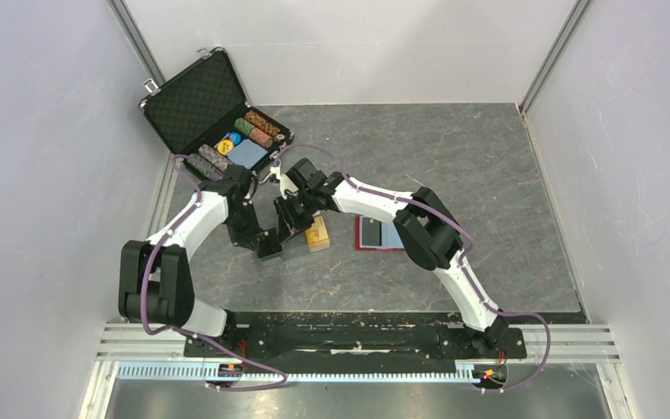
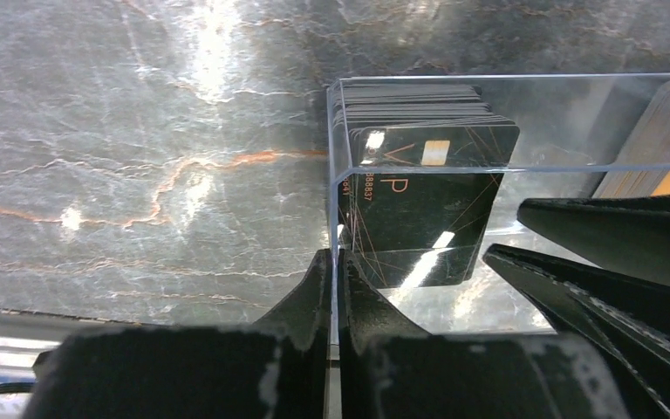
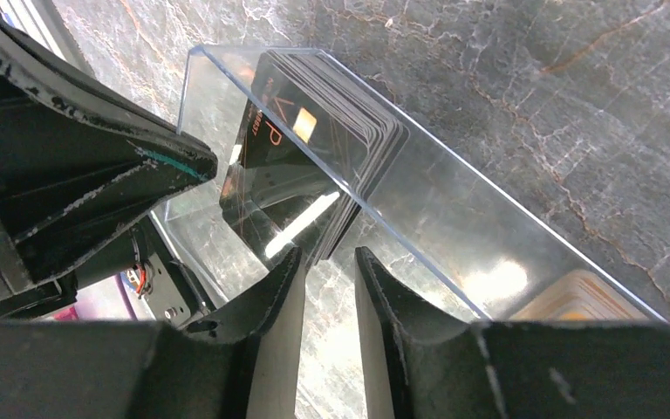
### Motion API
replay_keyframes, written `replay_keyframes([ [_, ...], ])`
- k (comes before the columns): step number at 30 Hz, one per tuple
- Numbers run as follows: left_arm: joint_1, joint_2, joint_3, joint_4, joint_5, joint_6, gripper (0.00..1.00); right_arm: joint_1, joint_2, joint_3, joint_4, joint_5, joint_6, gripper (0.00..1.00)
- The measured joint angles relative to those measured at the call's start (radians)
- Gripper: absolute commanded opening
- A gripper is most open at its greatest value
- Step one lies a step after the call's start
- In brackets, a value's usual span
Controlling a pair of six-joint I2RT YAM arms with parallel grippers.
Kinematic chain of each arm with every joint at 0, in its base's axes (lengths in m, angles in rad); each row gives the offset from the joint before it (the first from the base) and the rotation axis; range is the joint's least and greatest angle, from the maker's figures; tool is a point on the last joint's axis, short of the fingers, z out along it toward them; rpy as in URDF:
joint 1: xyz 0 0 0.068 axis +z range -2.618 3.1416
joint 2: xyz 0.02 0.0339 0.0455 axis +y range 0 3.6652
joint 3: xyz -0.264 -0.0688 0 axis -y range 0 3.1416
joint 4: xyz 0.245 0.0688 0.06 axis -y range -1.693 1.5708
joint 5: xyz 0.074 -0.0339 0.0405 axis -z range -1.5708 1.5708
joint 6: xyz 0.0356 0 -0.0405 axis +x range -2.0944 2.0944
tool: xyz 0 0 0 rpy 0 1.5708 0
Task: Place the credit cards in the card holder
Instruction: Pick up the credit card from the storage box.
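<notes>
Pinches the clear tray (image 2: 567, 122) wall with left gripper (image 2: 336, 262), right gripper (image 3: 329, 257) slightly parted; best to nip the thin, stiff, probably slick credit cards (image 2: 419, 214) by exposed top edges.

Bright, even overhead light is filling the top view. The white walls (image 1: 44, 131) are glowing, and the arms are casting only soft, short shadows on the grey table (image 1: 488, 175). In the left wrist view, white glare is streaking across the polished table top, and the clear plastic box (image 2: 576, 122) is mirroring it. A bright streak is lying on the front black card (image 2: 419, 218). The left gripper's fingers (image 2: 310, 301) are showing dark and blurred at the bottom edge. In the right wrist view, a hot spot is burning on the box wall, and the right gripper's fingers (image 3: 270, 305) are looking soft.
</notes>
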Motion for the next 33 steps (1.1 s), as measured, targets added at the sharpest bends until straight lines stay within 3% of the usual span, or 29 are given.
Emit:
replay_keyframes([
  [20,-0.034,0.006,-0.001,0.039,0.059,-0.04,0.02,-0.016,0.0,0.002,0.017,-0.09,0.057,0.2],
  [33,-0.036,0.007,-0.002,0.038,0.051,-0.052,0.02,-0.035,-0.016,-0.051,0.121,-0.172,0.137,0.05],
])
